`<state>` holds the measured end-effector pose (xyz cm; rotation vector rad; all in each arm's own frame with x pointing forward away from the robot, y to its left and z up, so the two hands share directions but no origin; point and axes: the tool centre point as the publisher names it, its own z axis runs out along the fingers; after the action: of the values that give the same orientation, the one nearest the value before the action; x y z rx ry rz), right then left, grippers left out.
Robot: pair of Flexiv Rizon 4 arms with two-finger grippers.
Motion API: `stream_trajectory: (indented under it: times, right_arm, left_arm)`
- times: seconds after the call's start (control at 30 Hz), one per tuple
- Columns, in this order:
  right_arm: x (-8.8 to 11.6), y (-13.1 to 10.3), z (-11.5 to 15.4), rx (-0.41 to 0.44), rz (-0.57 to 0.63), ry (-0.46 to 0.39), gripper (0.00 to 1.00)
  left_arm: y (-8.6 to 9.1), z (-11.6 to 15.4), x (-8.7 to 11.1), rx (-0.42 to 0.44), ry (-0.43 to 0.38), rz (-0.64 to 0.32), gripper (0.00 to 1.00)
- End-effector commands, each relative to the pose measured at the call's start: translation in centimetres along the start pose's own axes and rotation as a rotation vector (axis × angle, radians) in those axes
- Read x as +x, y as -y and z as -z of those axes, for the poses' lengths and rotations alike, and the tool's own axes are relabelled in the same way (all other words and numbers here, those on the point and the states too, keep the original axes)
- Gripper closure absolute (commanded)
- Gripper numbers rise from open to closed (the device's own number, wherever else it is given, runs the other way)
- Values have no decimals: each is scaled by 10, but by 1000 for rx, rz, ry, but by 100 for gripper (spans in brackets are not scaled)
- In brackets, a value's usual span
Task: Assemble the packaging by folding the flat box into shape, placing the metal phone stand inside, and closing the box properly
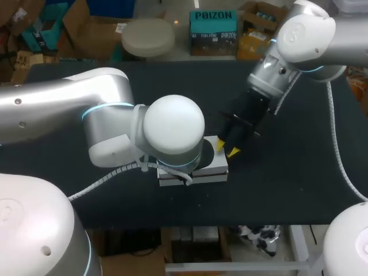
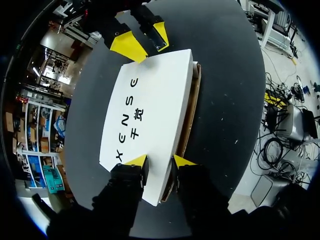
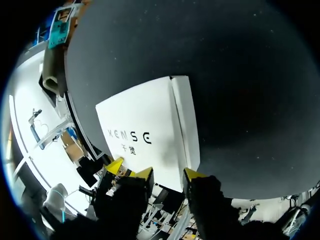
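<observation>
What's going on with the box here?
The white box lies printed side up on the black table. The left gripper is at one end of it and the right gripper is at the opposite end. A brown edge shows along one long side under the white top, so the box may not be fully shut. What is inside cannot be seen.

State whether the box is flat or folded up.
Folded up: the box has a white top over side walls, seen in the head and left wrist views.
</observation>
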<state>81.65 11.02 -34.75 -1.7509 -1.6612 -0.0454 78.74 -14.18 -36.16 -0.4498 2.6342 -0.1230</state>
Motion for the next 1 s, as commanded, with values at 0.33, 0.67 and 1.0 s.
stream_trajectory:
  times: [0.33, 0.67, 1.0]
  right_arm:
    - [5, 22, -14, -19, 57, 11, 100]
    - [3, 21, -17, -15, 56, 16, 100]
    - [0, 23, -17, -22, 62, 14, 100]
  left_arm:
    - [2, 0, 2, -9, 5, -2, 68]
    - [2, 0, 3, -8, 3, -2, 68]
    - [2, 1, 3, -10, 2, -3, 68]
